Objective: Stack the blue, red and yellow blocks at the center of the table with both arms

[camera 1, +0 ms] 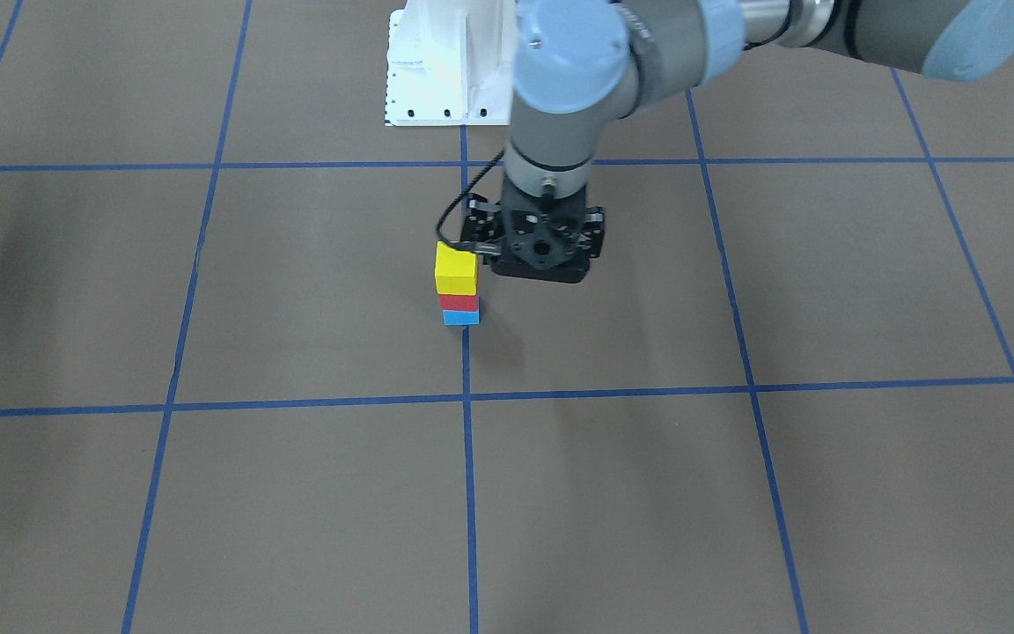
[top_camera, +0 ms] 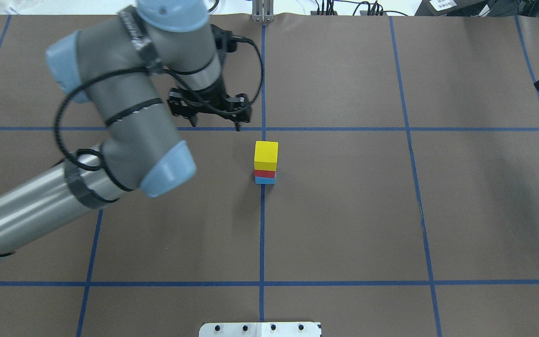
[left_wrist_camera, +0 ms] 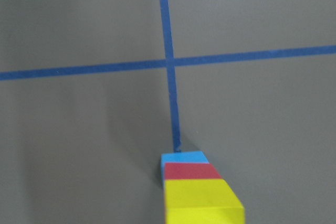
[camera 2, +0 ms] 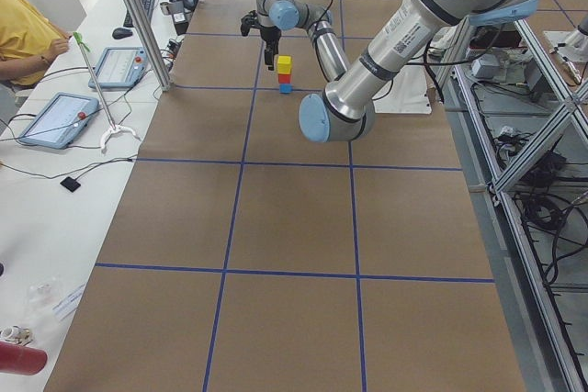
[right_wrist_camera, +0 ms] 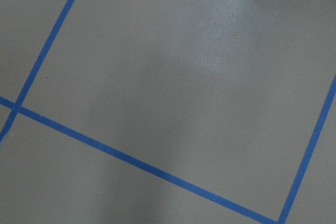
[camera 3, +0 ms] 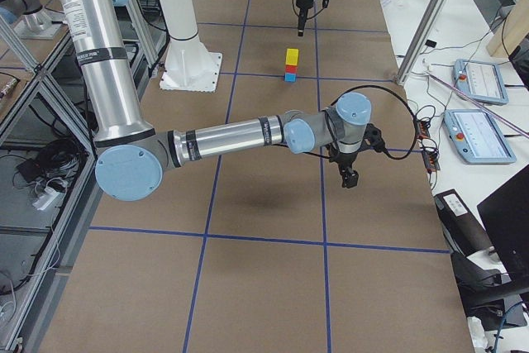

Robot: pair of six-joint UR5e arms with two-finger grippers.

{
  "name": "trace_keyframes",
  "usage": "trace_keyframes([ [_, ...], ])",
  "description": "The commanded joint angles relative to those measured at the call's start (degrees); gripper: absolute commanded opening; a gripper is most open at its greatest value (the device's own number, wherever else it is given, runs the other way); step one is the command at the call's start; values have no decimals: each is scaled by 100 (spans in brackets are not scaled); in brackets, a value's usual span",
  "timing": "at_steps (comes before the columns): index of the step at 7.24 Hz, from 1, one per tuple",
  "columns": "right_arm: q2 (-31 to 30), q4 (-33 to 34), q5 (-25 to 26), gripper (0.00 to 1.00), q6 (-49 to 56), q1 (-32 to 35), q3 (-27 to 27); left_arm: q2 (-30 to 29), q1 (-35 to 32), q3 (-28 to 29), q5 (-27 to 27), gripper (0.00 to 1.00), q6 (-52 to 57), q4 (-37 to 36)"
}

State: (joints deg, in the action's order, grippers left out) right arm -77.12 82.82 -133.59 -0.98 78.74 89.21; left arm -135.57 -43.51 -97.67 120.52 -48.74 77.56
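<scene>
Blue block (top_camera: 265, 180), red block (top_camera: 265, 173) and yellow block (top_camera: 266, 152) stacked mid-table (top_camera: 344, 224), well apart from every edge; light, rigid cubes, probably best pinched across opposite flat faces; left gripper (top_camera: 215, 122) spread wide, empty, nearby; right gripper (camera 3: 349, 173) spread cannot be told.

A light-blue matte cube (top_camera: 265, 180) rests on the broad brown-grey table (top_camera: 344, 224), astride one of its thin blue tape lines (top_camera: 262, 234).
</scene>
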Motion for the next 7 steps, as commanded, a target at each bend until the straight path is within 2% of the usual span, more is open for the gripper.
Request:
trace_keyframes([
  [1,-22,6,9,100,-200,10,9,1739,-1311,-964,600,99,2357,-22],
  [2,-66,6,26,100,-192,10,9,2467,-2154,-886,1075,99,3727,48],
  [3,-101,6,26,100,-192,10,0,2944,-2884,-738,1149,99,4811,57],
  [4,-137,6,18,100,-183,45,9,3671,-3414,-736,1071,99,5274,136],
  [5,-146,-3,9,100,-183,72,26,4305,-3750,-414,940,99,5270,180],
  [6,-172,-3,9,100,-183,81,35,4424,-3997,-202,887,99,5331,528],
  [7,-189,-3,17,100,-183,98,35,4947,-4069,-278,930,99,5297,1158],
])
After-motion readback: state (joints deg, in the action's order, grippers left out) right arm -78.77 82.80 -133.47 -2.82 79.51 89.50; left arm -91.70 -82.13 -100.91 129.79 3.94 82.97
